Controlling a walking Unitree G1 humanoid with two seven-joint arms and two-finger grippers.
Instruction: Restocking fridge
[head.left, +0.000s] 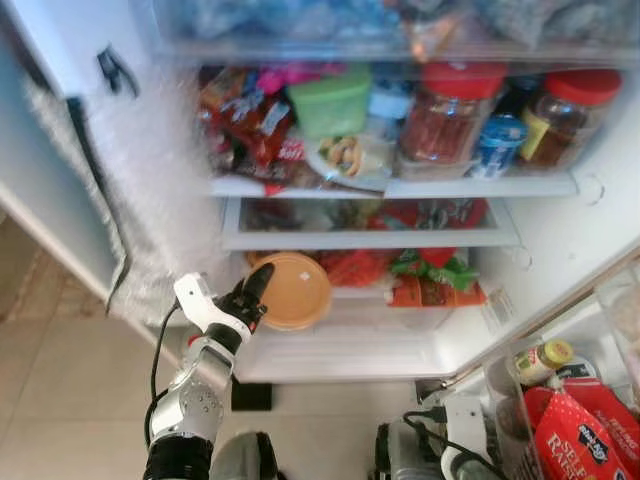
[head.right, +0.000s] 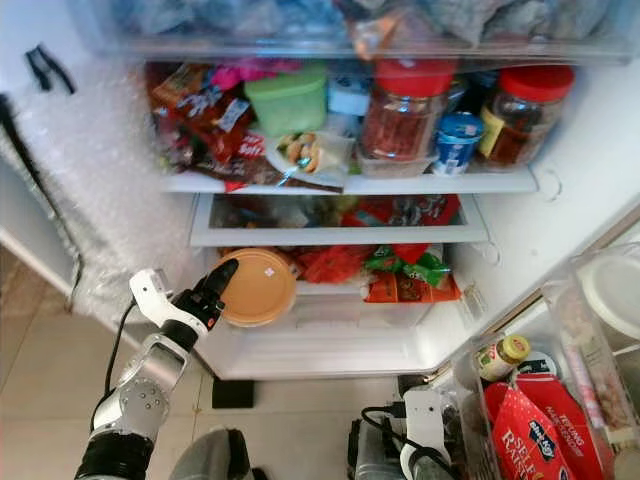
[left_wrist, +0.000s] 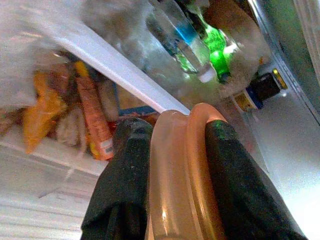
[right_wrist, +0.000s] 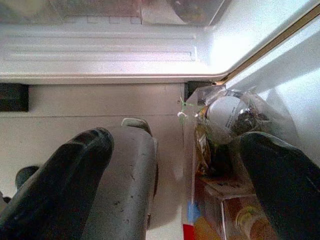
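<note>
An orange round lidded container (head.left: 295, 291) is held in the air in front of the left part of the fridge's lower shelf (head.left: 350, 345). My left gripper (head.left: 254, 288) reaches up from below and is shut on the container's rim. In the left wrist view both black fingers (left_wrist: 127, 170) press against the orange rim (left_wrist: 180, 180). My right gripper (right_wrist: 177, 150) hangs low by the fridge's bottom edge. Its fingers (right_wrist: 75, 165) are spread wide apart with nothing between them.
The shelves above are packed: red-lidded jars (head.left: 450, 110), a green tub (head.left: 332, 100), snack packets (head.left: 250, 125). The open door's shelf at right holds a small bottle (head.left: 543, 358) and red packets (head.left: 575, 430). Tiled floor (head.left: 60, 400) lies at the left.
</note>
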